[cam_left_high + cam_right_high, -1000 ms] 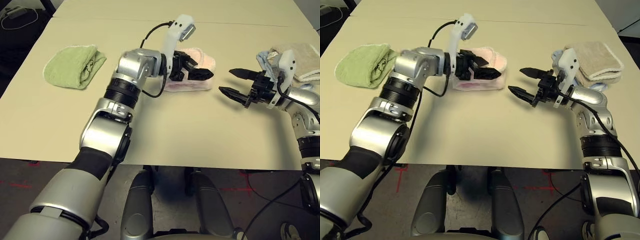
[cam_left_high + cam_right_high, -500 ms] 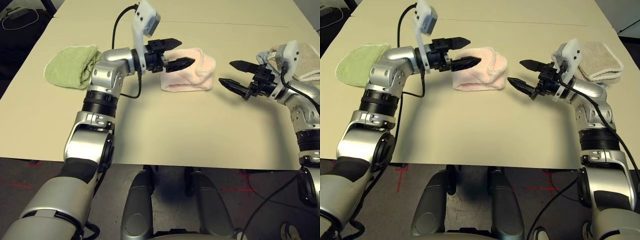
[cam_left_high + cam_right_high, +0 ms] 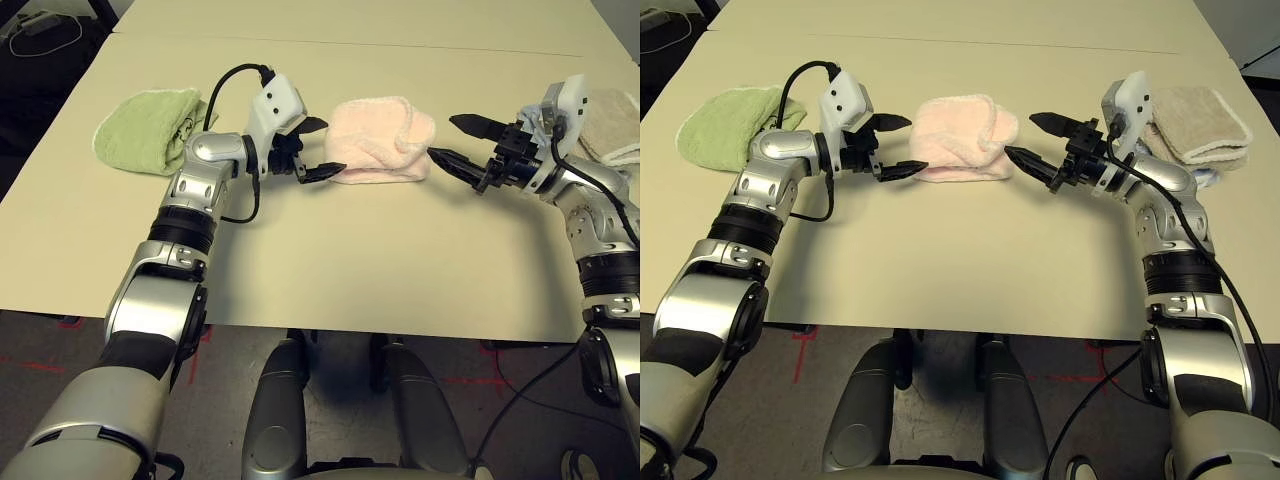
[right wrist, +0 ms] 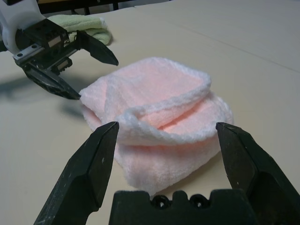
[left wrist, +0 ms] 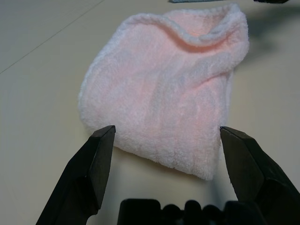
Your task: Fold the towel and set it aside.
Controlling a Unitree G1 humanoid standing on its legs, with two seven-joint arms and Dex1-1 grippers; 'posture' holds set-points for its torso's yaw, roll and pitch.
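The left claw (image 3: 307, 147) has drawn back to one end of the towel; the right claw (image 3: 461, 145) flanks the other. Both stand wide and empty. You see the towel folded on the worktop (image 3: 330, 260) between them, ready for setting aside.

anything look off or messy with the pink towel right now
Slightly. The towel lies folded on the table, but its top layer gapes open in a loose loop at the end facing the right gripper, so the fold isn't flat. Nothing is spilled or damaged.
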